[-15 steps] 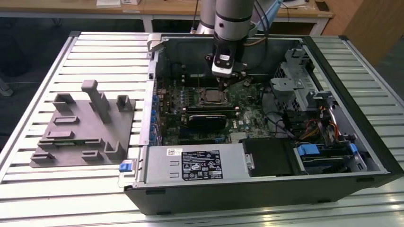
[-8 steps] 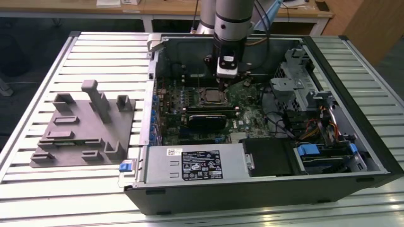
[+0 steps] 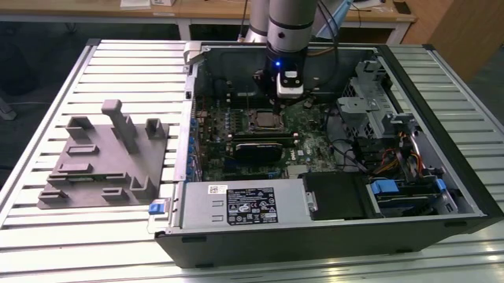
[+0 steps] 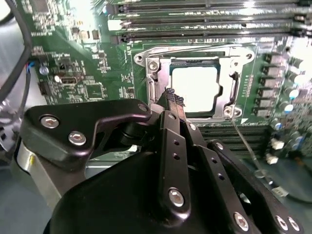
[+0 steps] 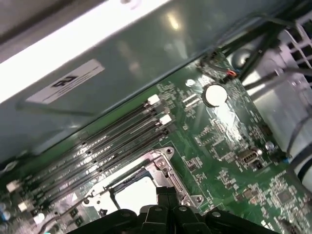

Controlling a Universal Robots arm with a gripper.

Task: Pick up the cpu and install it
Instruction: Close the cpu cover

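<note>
I saw the gripper (image 4: 171, 96) with its two fingers pressed together and nothing between them, its tips close to one edge of the socket frame (image 4: 235, 68). The cpu (image 4: 197, 87) lay flat inside this metal frame on the motherboard (image 4: 97, 68), and its silver top shone bright in both wrist views. In the exterior view the arm stood over the open computer case (image 3: 441, 177). The grey fixture (image 3: 102, 159) sat on the slatted table (image 3: 47, 247) at the exterior view's left, well apart from the gripper.
</note>
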